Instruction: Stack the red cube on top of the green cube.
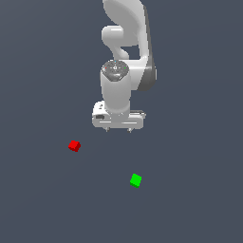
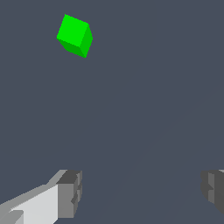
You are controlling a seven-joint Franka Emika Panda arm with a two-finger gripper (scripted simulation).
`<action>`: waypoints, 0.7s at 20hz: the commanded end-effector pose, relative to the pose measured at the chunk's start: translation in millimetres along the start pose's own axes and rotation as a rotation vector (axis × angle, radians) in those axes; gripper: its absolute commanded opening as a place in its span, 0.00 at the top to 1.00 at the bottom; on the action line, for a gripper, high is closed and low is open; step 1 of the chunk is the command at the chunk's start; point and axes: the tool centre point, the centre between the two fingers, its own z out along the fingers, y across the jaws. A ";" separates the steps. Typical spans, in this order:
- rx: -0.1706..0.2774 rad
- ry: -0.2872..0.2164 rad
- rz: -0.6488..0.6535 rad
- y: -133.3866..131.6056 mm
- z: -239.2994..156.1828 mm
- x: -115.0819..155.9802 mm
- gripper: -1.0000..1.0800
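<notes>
The red cube (image 1: 74, 145) rests on the dark grey floor toward the exterior view's left, turned slightly. The green cube (image 1: 135, 180) lies apart from it, nearer the camera and toward the exterior view's right; it also shows in the wrist view (image 2: 75, 35). My gripper (image 1: 118, 129) hangs above the floor behind both cubes, touching neither. In the wrist view my gripper (image 2: 140, 192) is open, its two grey fingertips (image 2: 70, 192) wide apart with only bare floor between them. The red cube is out of the wrist view.
The white arm (image 1: 126, 52) rises behind the gripper at the back of the scene. The floor (image 1: 190, 190) is a plain dark grey surface with no visible edges or other objects.
</notes>
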 end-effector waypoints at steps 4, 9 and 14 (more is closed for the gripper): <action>0.000 0.001 0.007 6.2 2.3 1.2 0.04; -0.003 0.007 0.045 42.6 15.8 7.5 0.04; -0.006 0.016 0.111 105.6 38.9 15.8 0.04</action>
